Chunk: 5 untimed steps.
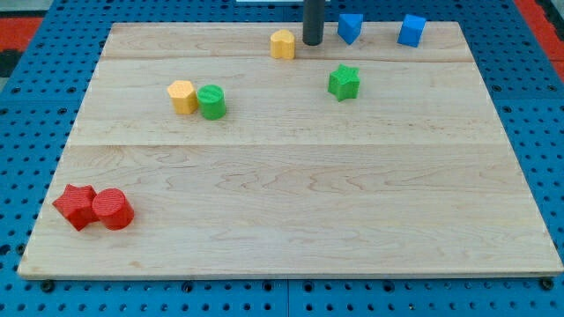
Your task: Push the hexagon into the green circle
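**Board inventory: eight blocks, one rod tip**

While the rod stands near the view's top edge, my tip (312,42) rests on the wooden board (291,220) just to the right of a yellow block (282,44), with a narrow gap showing between them. No gripper is fitted, so there are no jaws to read as spread or pressed; the rod ends plain and holds nothing.

Item 1, yellow hexagon (182,96): lies in the board's upper left part, touching the green circle (211,101) on that block's left side. My tip is well apart from both, up and to the view's right.

Item 2, green circle: a short cylinder, standing upright, immediately right of the yellow hexagon.

Item 3, yellow block by my tip: its shape is a heart.

Item 4, green star (344,82): below and to the right of my tip, standing alone.

Item 5, blue block (350,27): near the view's top, just right of the rod; shape unclear.

Item 6, blue cube (411,30): further right along the top edge.

Items 7 and 8, red star (76,206) and red circle (113,209): touching side by side at the board's lower left corner, the star on the left.
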Each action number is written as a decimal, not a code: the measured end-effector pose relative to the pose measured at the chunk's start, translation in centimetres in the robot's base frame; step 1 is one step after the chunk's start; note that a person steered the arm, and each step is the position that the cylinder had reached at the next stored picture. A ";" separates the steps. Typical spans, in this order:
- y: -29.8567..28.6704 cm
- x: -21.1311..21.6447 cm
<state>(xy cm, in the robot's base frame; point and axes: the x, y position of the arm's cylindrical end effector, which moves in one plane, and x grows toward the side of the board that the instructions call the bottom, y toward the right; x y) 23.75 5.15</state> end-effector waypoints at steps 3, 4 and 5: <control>-1.7 4.4; -5.9 7.3; -14.5 5.8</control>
<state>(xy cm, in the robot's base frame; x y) 29.50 -9.31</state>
